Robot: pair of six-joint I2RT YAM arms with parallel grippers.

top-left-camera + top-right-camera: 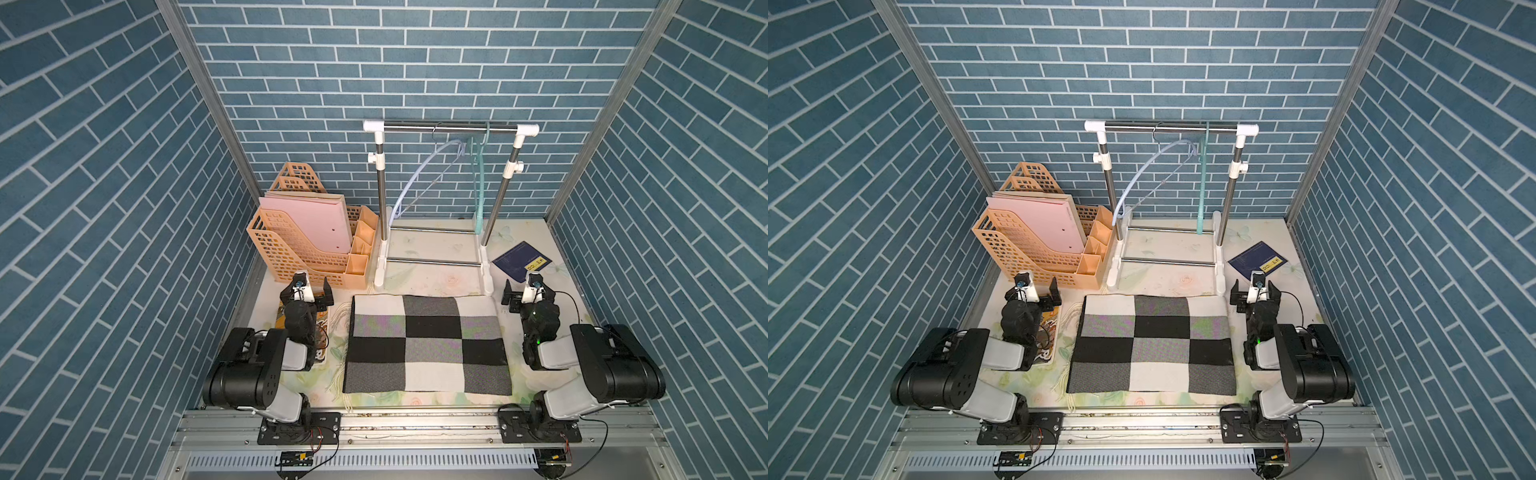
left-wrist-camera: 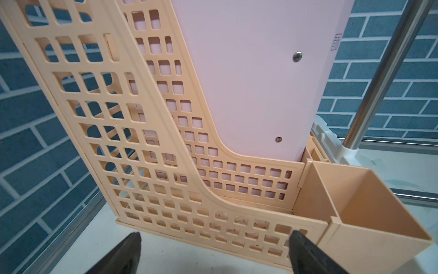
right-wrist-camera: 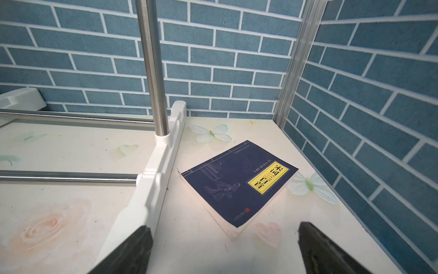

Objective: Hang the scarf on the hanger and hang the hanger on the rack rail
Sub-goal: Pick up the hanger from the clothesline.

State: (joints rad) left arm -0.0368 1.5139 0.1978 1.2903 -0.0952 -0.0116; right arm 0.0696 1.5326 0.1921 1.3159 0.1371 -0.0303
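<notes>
- Top views: scarf (image 1: 426,345) (image 1: 1152,345), checked in black, grey and white, folded into a flat rectangle at mid-table between the two arms; fringe trailing off the edge nearer the left arm. Lies on the table (image 1: 432,249), clear of both grippers and of the hangers.
- Just beyond the scarf's far edge: clothes rack (image 1: 451,129), white feet on the table, steel rail on top. Carries a pale blue hanger (image 1: 409,180), swung askew toward the left post, and a teal hanger (image 1: 478,195), seen nearly edge-on nearer the right post.
- Off the scarf's far left corner: left gripper (image 2: 214,237), jaws spread wide with nothing between them, facing the organiser's lattice front.
- Off the scarf's far right corner: right gripper (image 3: 225,227), jaws likewise wide apart and empty, near the rack's right foot.
- Left wrist view: peach file organiser (image 2: 173,142), lattice-walled, with a pink folder (image 2: 248,83) standing upright inside and open cups on the side next to the rack.
- Right wrist view: navy book (image 3: 237,182) with a yellow title label, flat on the table just beside the rack's right foot; contact between the two not discernible.
- Under the left arm: printed packet (image 1: 1050,332), mostly hidden, beside the fringe.
- All around: blue brick-pattern walls (image 1: 415,62).
</notes>
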